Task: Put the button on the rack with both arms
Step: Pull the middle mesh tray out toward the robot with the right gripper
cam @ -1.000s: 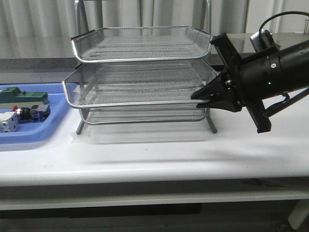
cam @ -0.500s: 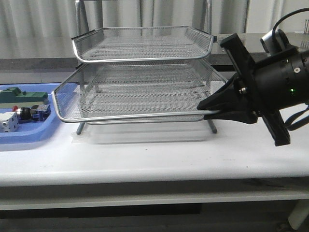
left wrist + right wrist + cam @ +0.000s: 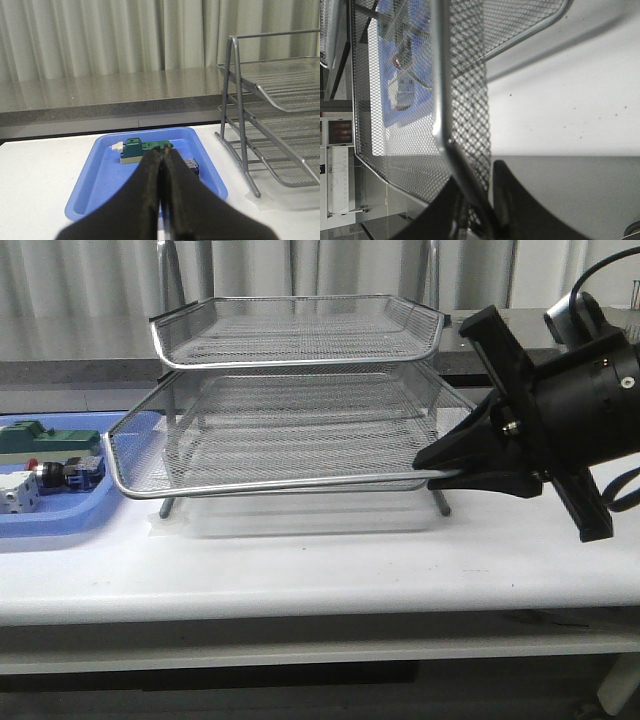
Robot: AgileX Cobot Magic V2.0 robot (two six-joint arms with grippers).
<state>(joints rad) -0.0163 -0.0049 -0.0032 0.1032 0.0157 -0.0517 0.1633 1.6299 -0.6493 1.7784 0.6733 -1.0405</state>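
Note:
The rack (image 3: 300,340) stands mid-table, a three-tier silver mesh tray. Its middle tray (image 3: 270,483) is slid out forward. My right gripper (image 3: 425,462) is shut on that tray's front rim at its right corner; in the right wrist view the rim (image 3: 440,75) runs between the fingers of the gripper (image 3: 475,172). The button (image 3: 55,475), with red cap and blue end, lies in the blue bin (image 3: 60,520) at the left. The left gripper (image 3: 161,150) is shut and empty in front of the bin (image 3: 100,175), covering most of the button (image 3: 191,165). The front view does not show it.
The bin also holds a flat green block (image 3: 50,438) (image 3: 137,149) and a white cube (image 3: 18,495). A grey ledge (image 3: 80,370) and curtains run behind the table. The rack's frame legs (image 3: 240,145) stand just right of the bin.
The middle tray has slid further out of the rack toward the table's front. The right gripper moved forward with the rim in its hold.

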